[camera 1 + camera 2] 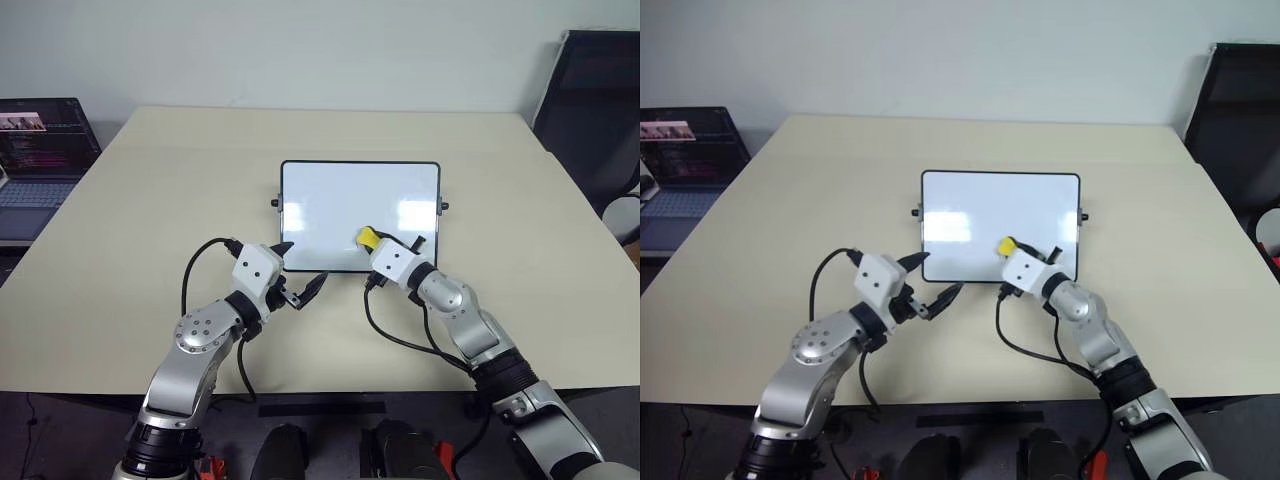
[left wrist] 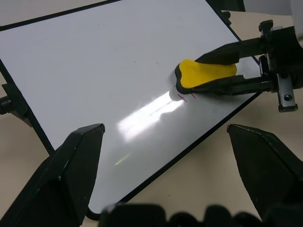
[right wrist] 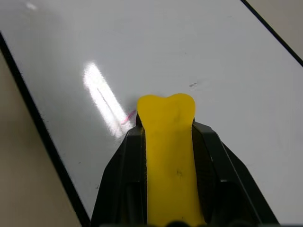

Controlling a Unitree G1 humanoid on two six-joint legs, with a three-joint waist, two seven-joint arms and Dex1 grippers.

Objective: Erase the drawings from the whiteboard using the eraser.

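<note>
**Eraser on the last red traces near the whiteboard's front edge**

The right gripper [image 1: 372,243] has its fingers clenched on the eraser [image 1: 367,237], whose yellow tip sits on the whiteboard [image 1: 330,200] close to its near edge, right of centre. Faint red strokes, what remains of the drawings [image 2: 182,98], show just beside the tip. The left gripper [image 1: 303,275] rests at the board's near-left corner with its fingers spread, grasping nothing.

Risks, as I judge them: the board lies loose, so a firm wipe toward its near edge could slide it, since the left fingers are not pinning it. A shallow pass may miss the thin marks under the glare.

The board lies on a plain beige tabletop [image 1: 150,220]. A laptop [image 1: 40,165] sits well to the board's left, a dark chair [image 1: 590,110] well to its right, a pale wall behind.
</note>
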